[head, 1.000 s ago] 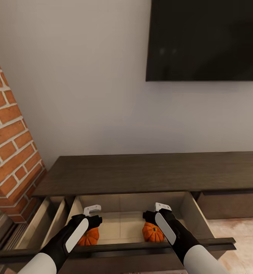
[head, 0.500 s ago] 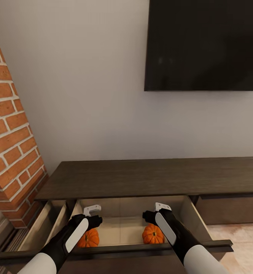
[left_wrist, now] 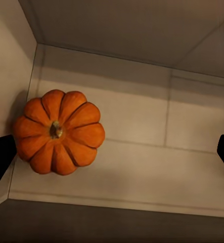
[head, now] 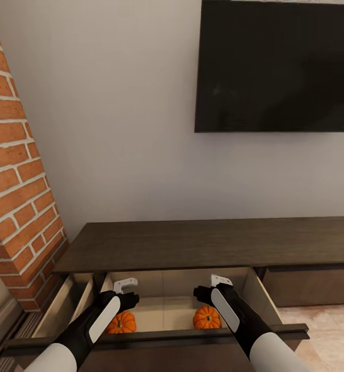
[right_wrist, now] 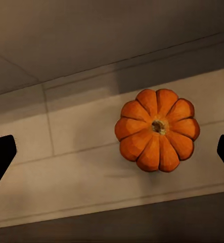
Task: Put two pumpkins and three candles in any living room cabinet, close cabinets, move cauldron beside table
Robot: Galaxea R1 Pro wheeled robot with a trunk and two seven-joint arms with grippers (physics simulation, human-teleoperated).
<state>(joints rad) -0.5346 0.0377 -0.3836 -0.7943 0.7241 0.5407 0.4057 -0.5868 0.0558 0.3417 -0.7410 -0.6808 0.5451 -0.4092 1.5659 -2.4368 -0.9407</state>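
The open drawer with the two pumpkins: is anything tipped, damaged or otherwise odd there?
Nothing stands out. Both pumpkins sit upright, stems up, apart on the drawer floor. Both the left gripper and the right gripper are open above them.

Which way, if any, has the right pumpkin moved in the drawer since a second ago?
No. The right pumpkin keeps its spot behind the drawer front; the camera view shifted, not it.

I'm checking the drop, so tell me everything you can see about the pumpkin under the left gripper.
The left pumpkin is small, round, orange, with deep ribs and a short brownish stem pointing up. It sits upright on the pale beige floor of the open drawer, close to a side wall. The left gripper hangs open above it, fingers spread wide and apart from it. Nothing else touches it.
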